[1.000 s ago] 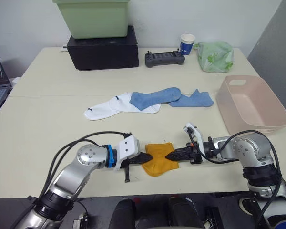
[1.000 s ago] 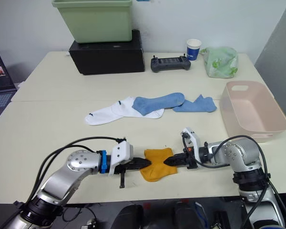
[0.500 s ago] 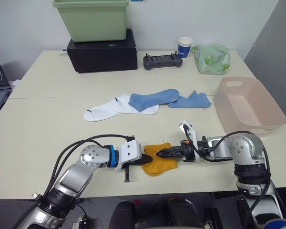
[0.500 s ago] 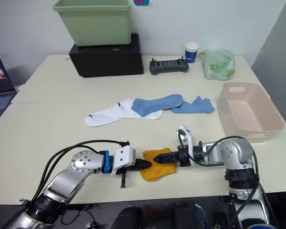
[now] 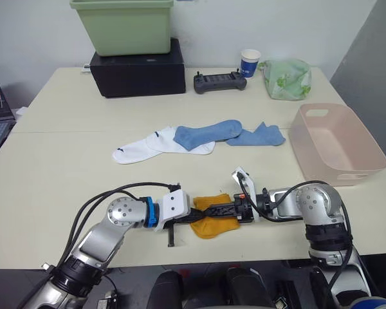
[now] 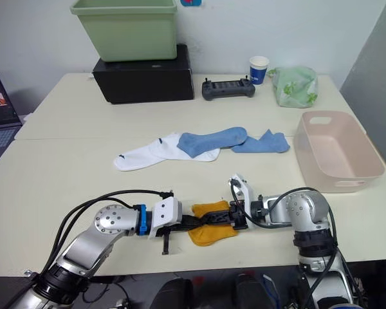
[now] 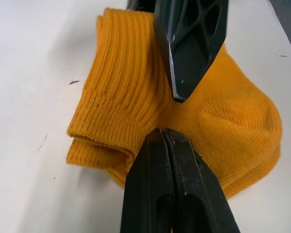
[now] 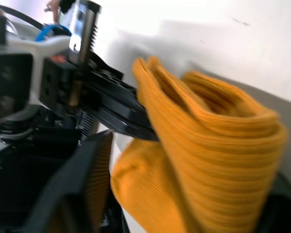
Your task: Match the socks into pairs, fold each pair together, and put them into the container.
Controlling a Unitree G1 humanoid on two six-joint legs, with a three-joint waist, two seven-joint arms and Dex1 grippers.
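Orange pair [image 5: 213, 217] folded; your left gripper [image 7: 170, 145] clenched on it, right gripper [image 5: 213, 208] still closing around it. Container [image 5: 365, 163] empty; blue socks [image 5: 228, 131], white socks [image 5: 145, 145] unpaired.

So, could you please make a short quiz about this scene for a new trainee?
1. True or false: the pink container already holds a pair of socks.
2. Which socks lie between the left gripper and the right gripper? A. white B. light blue C. orange
3. Fill in: the paper cup stands next to the black ____.

Key
1. False, it is empty.
2. C, the orange socks.
3. controller.
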